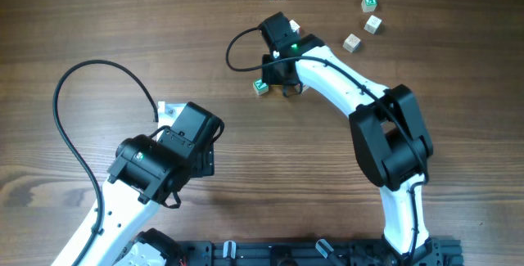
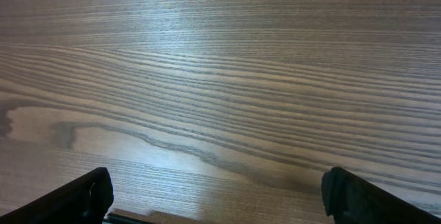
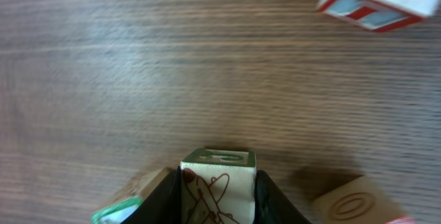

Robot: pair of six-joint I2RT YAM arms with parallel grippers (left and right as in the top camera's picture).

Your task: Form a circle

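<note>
Broadly, a brown wood-grain table (image 1: pixel 98 20) fills every view, and nothing of the room beyond it shows. From overhead, an arc of lettered blocks (image 1: pixel 369 3) curves along the top edge, right of centre. The right gripper (image 1: pixel 288 86) sits below the arc's left end, just beside a green-edged block (image 1: pixel 260 87). The right wrist view shows what the overhead hides: the right gripper's jaws are clamped on a cream block (image 3: pixel 218 172) with a red drawing on its near face. That block is flanked by the green-edged block at lower left and a wooden block (image 3: pixel 344 202) with a spiral drawing at lower right, and a red-edged block (image 3: pixel 372 0) lies apart at upper right. The left wrist view gives only bare grain, with the left gripper (image 2: pixel 217 200) spread wide and released. Broad open tabletop lies left of the arc and between the two arms. The arc's topmost blocks are cut off by the frame's edge.
</note>
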